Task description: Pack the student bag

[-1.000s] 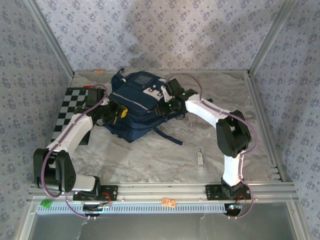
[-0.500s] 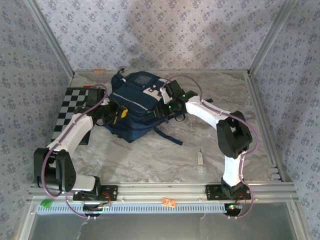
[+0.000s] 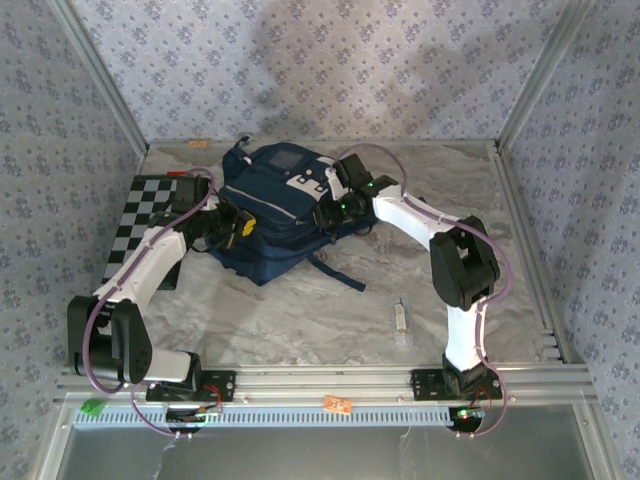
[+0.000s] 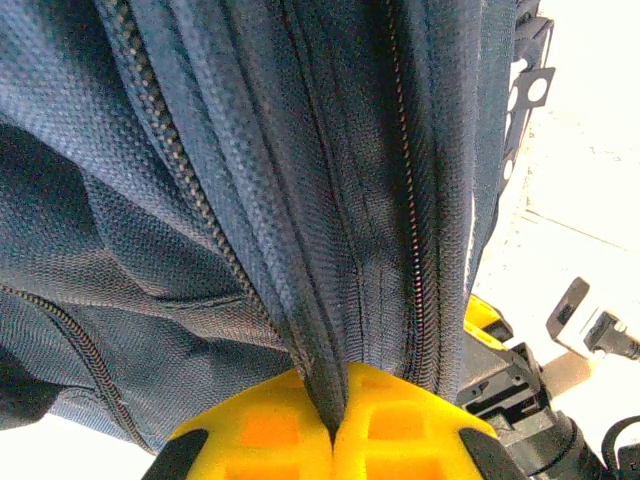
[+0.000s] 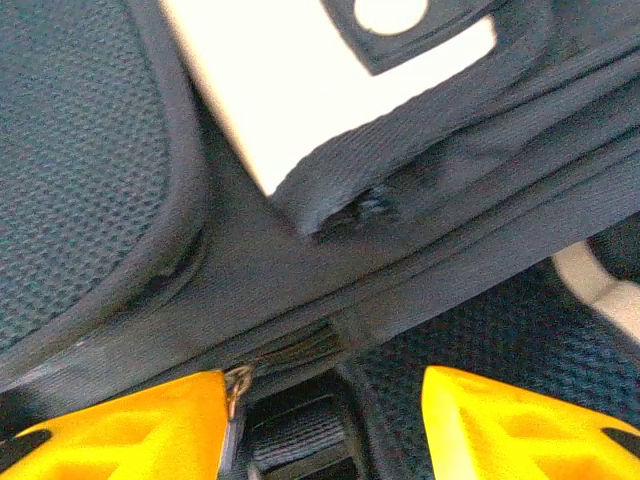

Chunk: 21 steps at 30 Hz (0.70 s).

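Student bag [image 3: 272, 205] lies flat at back-centre of the counter [image 3: 300, 310], with the checkered board [image 3: 148, 215] just beside it on the left. Step in hand, as I judge it: opening a zip so the bag can take its contents.

Left pincer [image 4: 335, 425]: pads together, clamped on a ridge of navy fabric between two zipper tracks, at the bag's left flank.

Right pincer [image 5: 320, 410]: fingers apart, nothing between them, hovering close over the bag's right side, just below the white patch [image 5: 300, 90]. A small metal tab, probably the zipper pull [image 5: 238, 380], touches the inner edge of the finger at the left of the wrist view. The blur there leaves this uncertain.

How to do it well:
- Use the left clamp as an anchor so the fabric stays taut against the pull.
- Shift the right pincer sideways until the tab sits midway between the fingers. As it stands, a close would likely push the tab aside.
- Close on the tab alone, not on the dark webbing beneath it.
- Draw along the track, not upward.
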Available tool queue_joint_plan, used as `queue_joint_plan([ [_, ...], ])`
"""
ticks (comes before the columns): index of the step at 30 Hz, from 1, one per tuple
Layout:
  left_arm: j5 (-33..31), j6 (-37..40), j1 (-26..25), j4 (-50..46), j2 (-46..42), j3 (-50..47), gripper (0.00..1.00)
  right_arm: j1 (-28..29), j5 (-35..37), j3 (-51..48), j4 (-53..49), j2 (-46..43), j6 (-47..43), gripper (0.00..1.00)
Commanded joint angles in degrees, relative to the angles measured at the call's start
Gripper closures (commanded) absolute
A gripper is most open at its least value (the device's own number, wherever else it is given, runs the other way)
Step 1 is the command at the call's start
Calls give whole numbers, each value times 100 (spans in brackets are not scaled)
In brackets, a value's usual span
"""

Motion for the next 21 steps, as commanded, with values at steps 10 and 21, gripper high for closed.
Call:
queue_joint_plan([
  [10,258,200,82,31,-46,264,100,156,83,354,-246,-319,-147,46],
  [21,340,463,117,-28,-8,190,100,35,-1348,909,-215,-63,1259,46],
])
